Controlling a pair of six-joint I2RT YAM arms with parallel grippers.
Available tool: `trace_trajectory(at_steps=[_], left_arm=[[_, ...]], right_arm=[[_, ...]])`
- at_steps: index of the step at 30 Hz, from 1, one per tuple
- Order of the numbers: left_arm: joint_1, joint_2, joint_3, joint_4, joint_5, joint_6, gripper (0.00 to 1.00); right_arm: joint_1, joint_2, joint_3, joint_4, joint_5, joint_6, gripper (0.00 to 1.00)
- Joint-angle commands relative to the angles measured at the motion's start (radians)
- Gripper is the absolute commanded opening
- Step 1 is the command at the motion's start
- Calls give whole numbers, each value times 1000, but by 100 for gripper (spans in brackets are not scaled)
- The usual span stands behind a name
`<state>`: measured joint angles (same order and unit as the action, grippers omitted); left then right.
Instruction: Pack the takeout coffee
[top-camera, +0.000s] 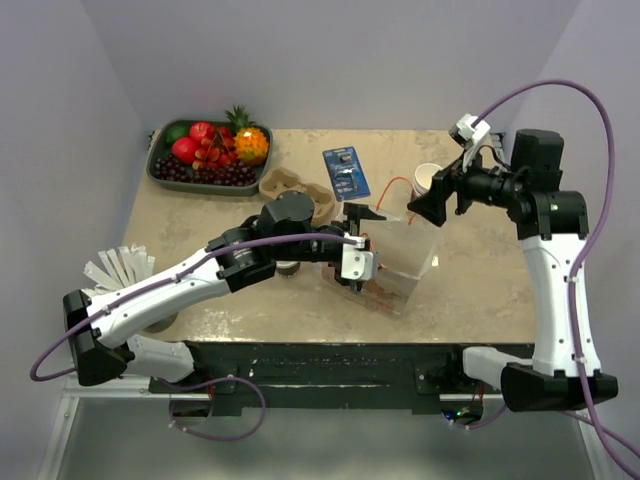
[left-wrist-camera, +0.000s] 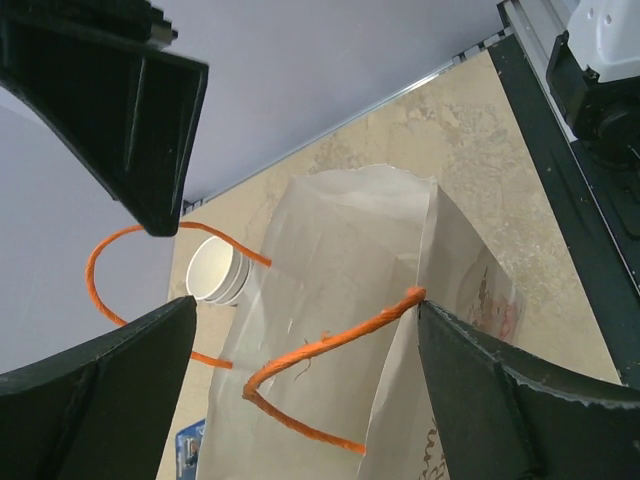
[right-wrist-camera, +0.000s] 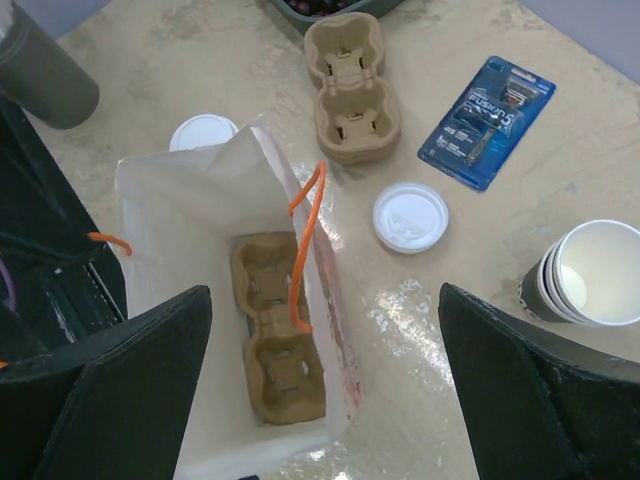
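Note:
The takeout coffee (right-wrist-camera: 203, 132) shows as a round white lid on the table just beyond the bag's far corner; in the top view it (top-camera: 287, 268) is mostly hidden under my left arm. The white paper bag (top-camera: 405, 265) with orange handles stands open, with a brown pulp carrier (right-wrist-camera: 275, 340) lying inside. My left gripper (top-camera: 368, 250) is open at the bag's rim, with one orange handle (left-wrist-camera: 320, 350) between its fingers and one finger (left-wrist-camera: 470, 370) touching the bag's edge. My right gripper (top-camera: 428, 208) is open and empty above the bag (right-wrist-camera: 160, 220).
A loose white lid (right-wrist-camera: 410, 216), a stack of lidless cups (right-wrist-camera: 585, 272), a blue razor pack (right-wrist-camera: 487, 122) and a second pulp carrier (right-wrist-camera: 352, 90) lie beside the bag. A fruit tray (top-camera: 160, 165) stands at the back left, and white sachets (top-camera: 120, 265) lie at the left edge.

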<state>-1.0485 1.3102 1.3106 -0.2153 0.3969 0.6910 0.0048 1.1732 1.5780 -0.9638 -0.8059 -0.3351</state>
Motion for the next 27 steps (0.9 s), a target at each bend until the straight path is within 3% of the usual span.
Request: trace_trajectory(at_steps=[1, 3, 4, 6, 7, 8, 9, 10, 11, 12, 27], left_arm=[[-1, 23, 39, 7, 7, 18, 91], [1, 41, 65, 2, 11, 10, 86], [4, 46, 84, -4, 19, 8, 77], [5, 58, 107, -33, 34, 10, 66], [5, 64, 119, -45, 39, 12, 51], [5, 70, 145, -61, 40, 19, 42], [5, 75, 159, -90, 42, 25, 33], [7, 83, 170, -98, 39, 25, 13], [7, 84, 186, -105, 37, 27, 4], [7, 81, 194, -108, 33, 27, 0], [8, 93, 424, -133, -24, 76, 0]], right_arm=[[-2, 46, -10, 100, -47, 71, 96], [-2, 75, -1, 117, -85, 90, 91], [1, 83, 5, 125, -94, 97, 87], [9, 108, 25, 134, -101, 116, 70], [11, 114, 31, 137, -95, 122, 63], [12, 120, 46, 140, -93, 129, 51], [12, 131, 54, 142, -96, 130, 45], [12, 134, 60, 146, -105, 133, 34], [14, 135, 80, 155, -105, 148, 0], [12, 137, 91, 163, -108, 160, 0], [14, 244, 517, 211, -98, 261, 0]])
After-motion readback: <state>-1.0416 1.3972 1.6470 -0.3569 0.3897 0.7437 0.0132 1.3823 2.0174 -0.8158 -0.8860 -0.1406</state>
